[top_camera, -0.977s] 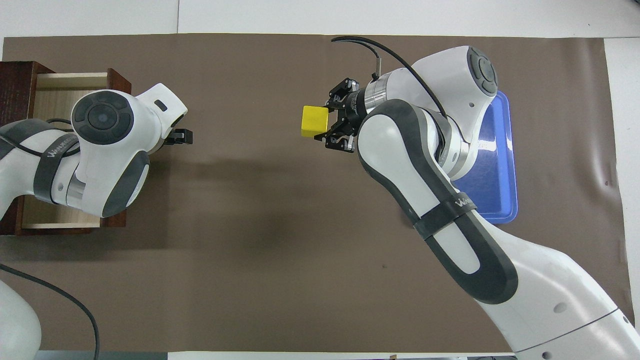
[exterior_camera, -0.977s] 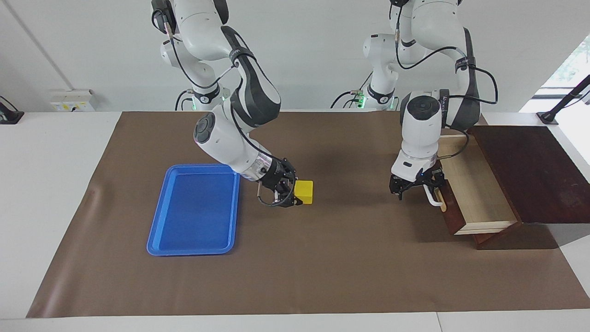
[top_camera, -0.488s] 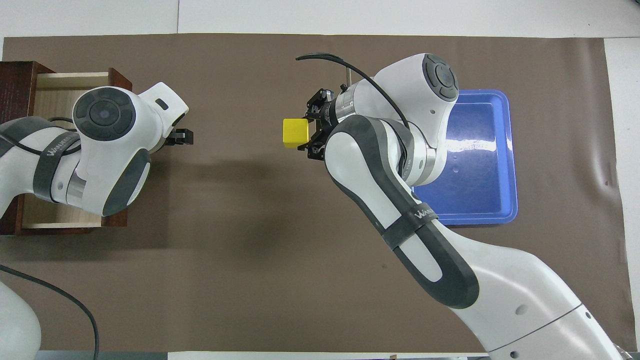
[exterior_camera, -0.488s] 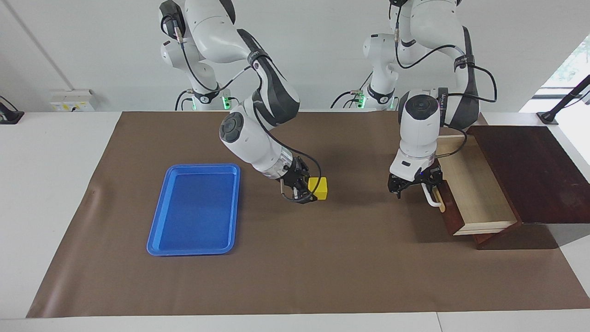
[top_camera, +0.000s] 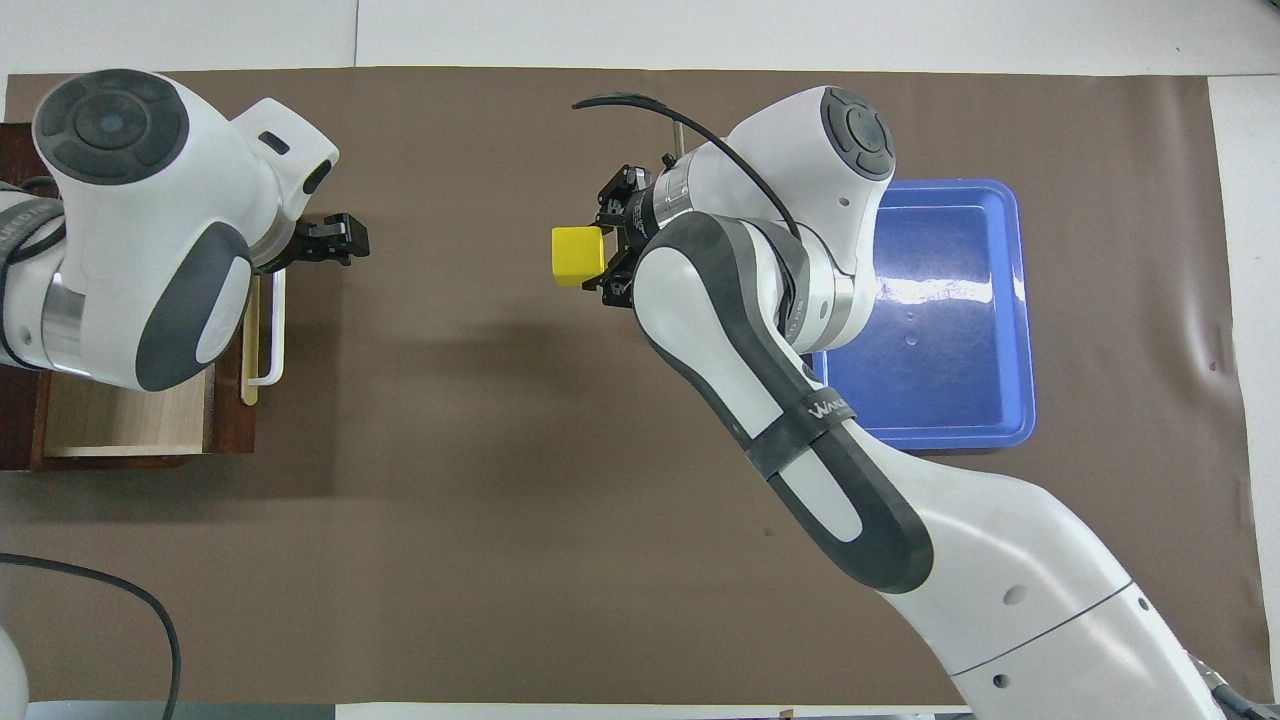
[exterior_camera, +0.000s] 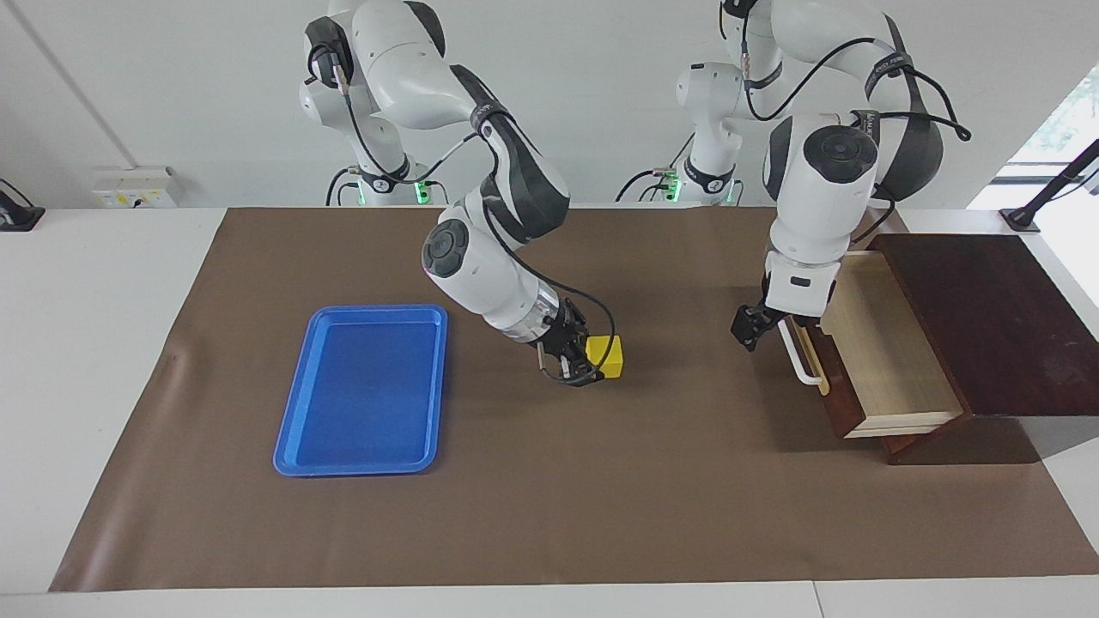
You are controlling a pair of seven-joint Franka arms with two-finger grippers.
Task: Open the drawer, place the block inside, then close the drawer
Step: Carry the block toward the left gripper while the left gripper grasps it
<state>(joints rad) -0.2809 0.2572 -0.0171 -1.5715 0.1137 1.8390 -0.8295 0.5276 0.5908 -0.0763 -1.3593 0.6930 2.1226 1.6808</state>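
Facing view: right tool (exterior_camera: 591,367) grips the block (exterior_camera: 608,355) above the mat; left tool (exterior_camera: 749,328) spread, empty.

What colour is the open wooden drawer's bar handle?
White, on the dark reddish-brown wooden drawer's bar handle; facing view shows it best.

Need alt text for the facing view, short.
The right gripper holds a yellow block just above the brown mat, between a blue tray and an open wooden drawer. The left gripper hangs open beside the drawer's white handle, holding nothing.
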